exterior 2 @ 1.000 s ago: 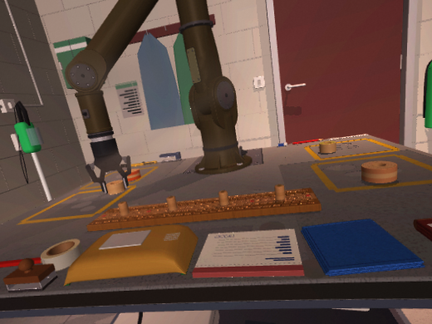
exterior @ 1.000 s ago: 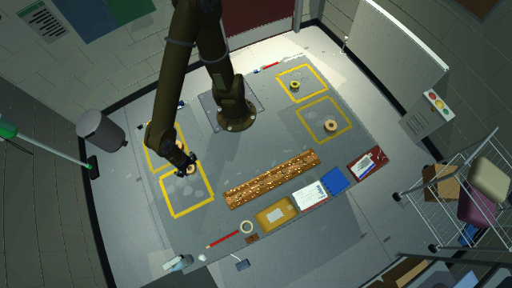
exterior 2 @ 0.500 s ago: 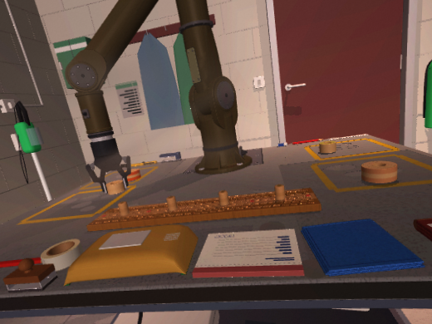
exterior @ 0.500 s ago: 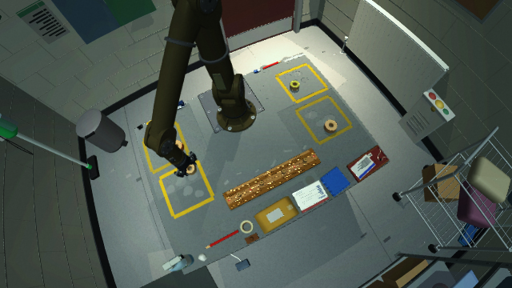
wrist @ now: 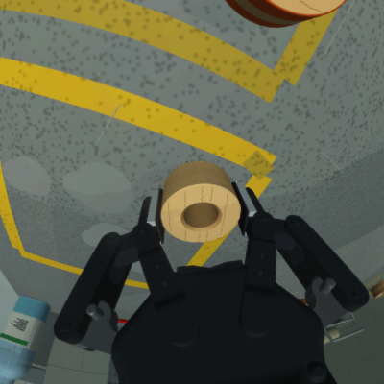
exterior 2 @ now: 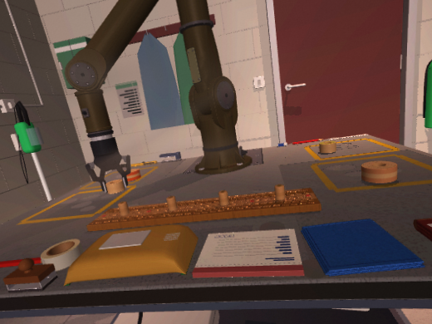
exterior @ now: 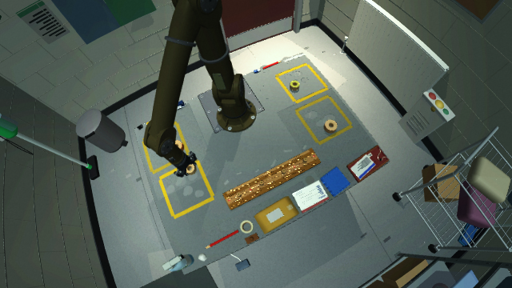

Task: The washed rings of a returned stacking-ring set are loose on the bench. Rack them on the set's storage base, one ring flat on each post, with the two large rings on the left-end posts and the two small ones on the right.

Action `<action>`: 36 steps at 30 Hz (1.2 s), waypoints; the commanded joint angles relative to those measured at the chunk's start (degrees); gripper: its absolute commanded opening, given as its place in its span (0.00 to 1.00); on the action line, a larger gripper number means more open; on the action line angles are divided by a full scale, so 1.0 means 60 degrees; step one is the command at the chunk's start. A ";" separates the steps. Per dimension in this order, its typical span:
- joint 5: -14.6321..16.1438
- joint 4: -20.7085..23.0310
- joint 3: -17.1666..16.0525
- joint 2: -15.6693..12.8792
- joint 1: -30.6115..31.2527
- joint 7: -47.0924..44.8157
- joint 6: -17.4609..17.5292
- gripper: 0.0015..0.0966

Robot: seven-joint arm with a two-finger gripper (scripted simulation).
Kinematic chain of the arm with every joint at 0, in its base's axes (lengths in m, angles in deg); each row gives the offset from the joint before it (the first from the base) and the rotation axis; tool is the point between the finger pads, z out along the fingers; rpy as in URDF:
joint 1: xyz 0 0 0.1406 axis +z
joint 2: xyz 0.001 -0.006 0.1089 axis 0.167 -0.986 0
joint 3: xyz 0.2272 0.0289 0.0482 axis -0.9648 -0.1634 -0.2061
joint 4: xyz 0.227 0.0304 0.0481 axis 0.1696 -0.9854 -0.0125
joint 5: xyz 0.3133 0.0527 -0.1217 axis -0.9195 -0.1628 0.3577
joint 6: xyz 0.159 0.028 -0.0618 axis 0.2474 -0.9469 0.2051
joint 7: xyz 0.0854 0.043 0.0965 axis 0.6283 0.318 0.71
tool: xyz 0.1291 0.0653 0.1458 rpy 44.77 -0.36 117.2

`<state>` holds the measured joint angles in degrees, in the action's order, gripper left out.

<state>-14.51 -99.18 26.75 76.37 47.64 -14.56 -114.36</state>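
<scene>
My gripper (wrist: 199,213) is down at the far corner of a yellow-taped square at the bench's left end, its two fingers closed on the sides of a small tan wooden ring (wrist: 200,208) (exterior 2: 115,185) (exterior: 190,169). An orange-banded ring (exterior 2: 133,175) (wrist: 283,10) lies in the taped square just behind. The storage base (exterior 2: 207,207) (exterior: 272,178), a long speckled brown board with several upright posts, lies mid-bench with all posts bare. A large tan ring (exterior 2: 379,172) (exterior: 330,126) and a small ring (exterior 2: 327,147) (exterior: 295,84) sit in taped squares on the right.
A padded envelope (exterior 2: 133,249), a booklet (exterior 2: 251,251) and a blue pad (exterior 2: 359,245) line the front edge before the base. A tape roll (exterior 2: 62,252), stamp (exterior 2: 27,274) and red pencil (exterior: 222,239) lie front left. The arm's pedestal (exterior 2: 218,162) stands behind the base.
</scene>
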 commanded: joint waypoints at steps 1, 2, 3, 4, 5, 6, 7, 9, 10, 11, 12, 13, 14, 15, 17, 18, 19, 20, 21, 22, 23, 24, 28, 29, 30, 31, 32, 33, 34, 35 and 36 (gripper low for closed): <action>0.0000 0.0009 0.0000 0.0003 0.0000 0.0000 0.0000 0.57; 0.0000 0.0009 0.0000 0.0003 0.0000 0.0000 0.0000 0.54; 0.0000 0.0009 0.0000 0.0003 0.0000 0.0000 0.0000 0.52; 0.0000 0.0009 0.0000 0.0003 0.0000 0.0000 0.0000 0.50; 0.0000 0.0009 0.0000 0.0003 0.0000 0.0000 0.0000 0.48; 0.0000 0.0009 0.0000 0.0003 0.0000 0.0000 0.0000 0.46; 0.0000 0.0009 0.0000 0.0003 0.0000 0.0000 0.0000 0.44; 0.0000 0.0009 0.0000 0.0003 0.0000 0.0000 0.0000 0.40; 0.0000 0.0009 0.0000 0.0003 0.0000 0.0000 0.0000 0.38; 0.0000 0.0009 0.0000 0.0003 0.0000 0.0000 0.0000 0.36; 0.0000 0.0009 0.0000 0.0003 0.0000 0.0000 0.0000 0.33; 0.0000 0.0009 0.0000 0.0003 0.0000 0.0000 0.0000 0.31; 0.0000 0.0009 0.0000 0.0003 0.0000 0.0000 0.0000 0.29; 0.0000 0.0009 0.0000 0.0003 0.0000 0.0000 0.0000 0.27; 0.0000 0.0009 0.0000 0.0003 0.0000 0.0000 0.0000 0.23; 0.0000 0.0009 0.0000 0.0003 0.0000 0.0000 0.0000 0.21; 0.0000 0.0009 0.0000 0.0003 0.0000 0.0000 0.0000 0.19; 0.0000 0.0009 0.0000 0.0003 0.0000 0.0000 0.0000 0.17; 0.0000 0.0009 0.0000 0.0003 0.0000 0.0000 0.0000 0.14; 0.0000 0.0009 0.0000 0.0003 0.0000 0.0000 0.0000 0.12; 0.0000 0.0009 0.0000 0.0003 0.0000 0.0000 0.0000 0.10; 0.0000 0.0009 0.0000 0.0003 0.0000 0.0000 0.0000 0.08; 0.0006 0.0012 0.0000 0.0013 0.0001 0.0006 -0.0012 0.07; 0.0014 0.0015 -0.0001 0.0025 0.0002 0.0012 -0.0026 0.07; 0.0025 0.0021 -0.0002 0.0043 0.0003 0.0022 -0.0047 0.07; 0.0040 0.0028 -0.0003 0.0068 0.0005 0.0036 -0.0076 0.07; 0.0059 0.0038 -0.0005 0.0099 0.0007 0.0053 -0.0113 0.07; 0.0082 0.0050 -0.0007 0.0138 0.0010 0.0074 -0.0158 0.07; 0.0109 0.0063 -0.0010 0.0182 0.0013 0.0098 -0.0211 0.07; 0.0138 0.0079 -0.0014 0.0232 0.0016 0.0125 -0.0271 0.07; 0.0170 0.0097 -0.0018 0.0286 0.0019 0.0153 -0.0337 0.07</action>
<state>-13.48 -98.68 26.64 78.05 47.76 -13.63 -116.41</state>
